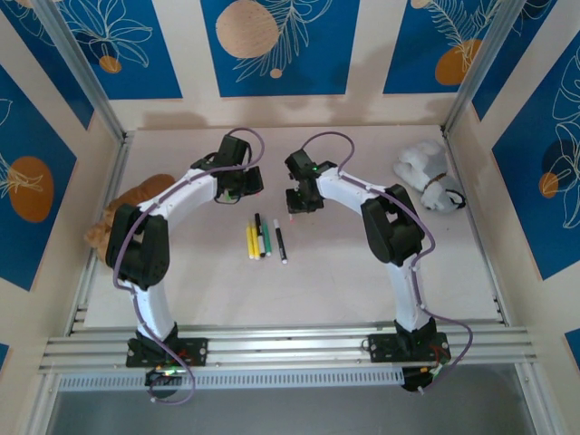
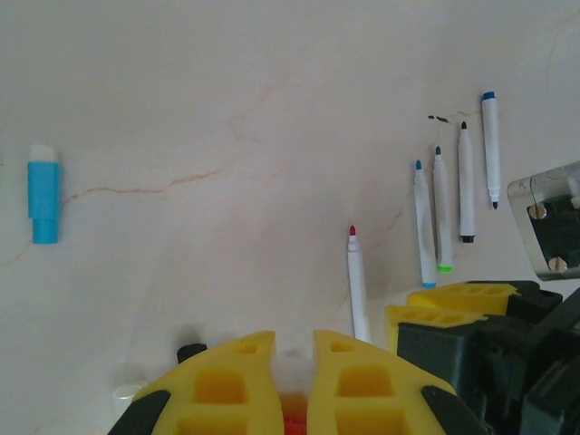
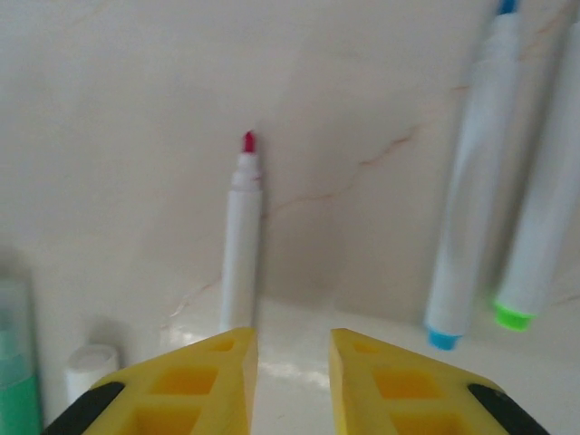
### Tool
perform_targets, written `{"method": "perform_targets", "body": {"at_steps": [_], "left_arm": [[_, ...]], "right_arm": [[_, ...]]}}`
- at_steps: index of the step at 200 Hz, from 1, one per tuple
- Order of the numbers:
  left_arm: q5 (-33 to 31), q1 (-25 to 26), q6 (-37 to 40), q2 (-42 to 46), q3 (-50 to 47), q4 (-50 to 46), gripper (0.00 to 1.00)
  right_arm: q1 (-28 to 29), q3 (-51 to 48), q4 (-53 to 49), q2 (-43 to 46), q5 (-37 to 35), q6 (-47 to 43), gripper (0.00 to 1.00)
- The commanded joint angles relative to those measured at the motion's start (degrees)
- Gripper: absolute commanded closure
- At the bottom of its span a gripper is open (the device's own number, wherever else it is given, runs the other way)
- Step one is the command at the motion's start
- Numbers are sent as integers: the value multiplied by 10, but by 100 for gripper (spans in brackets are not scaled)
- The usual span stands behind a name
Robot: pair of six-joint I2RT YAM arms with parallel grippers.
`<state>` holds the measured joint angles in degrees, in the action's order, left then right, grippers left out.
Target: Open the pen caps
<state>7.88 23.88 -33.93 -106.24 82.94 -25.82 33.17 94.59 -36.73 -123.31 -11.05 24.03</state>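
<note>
Judging from the red-tipped pen [image 3: 241, 245] lying bare on the counter [image 3: 136, 91] just ahead of the spread right fingers [image 3: 222, 372], its cap is off. A black cap [image 2: 190, 352] and a white cap [image 3: 91, 367] lie close by. The nearly closed left fingers [image 2: 227, 376] pinch something. Pull any remaining cap straight along its pen.

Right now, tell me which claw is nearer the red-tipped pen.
Right. The right claw hovers over the tail end of the red-tipped pen, which disappears beneath it. The left claw is set off to one side, the pen lying to its right.
</note>
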Motion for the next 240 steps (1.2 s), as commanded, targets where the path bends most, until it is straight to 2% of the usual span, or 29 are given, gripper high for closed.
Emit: {"method": "perform_targets", "body": {"at_steps": [1,34,70,193,240], "left_arm": [[10,-4,8,27,-9,-5,100],[13,-4,6,27,-12,0,100],[12,-6,9,28,-15,-2,100],[13,-11,12,9,-15,1,100],[-16,-12,39,-51,42,-43,100]], "right_arm": [[20,17,16,20,46,-9,73],[36,83,-19,-30,44,-9,75],[33,113,-48,-64,36,6,77],[2,41,-38,-44,18,8,78],[-5,-13,31,18,78,10,78]]}}
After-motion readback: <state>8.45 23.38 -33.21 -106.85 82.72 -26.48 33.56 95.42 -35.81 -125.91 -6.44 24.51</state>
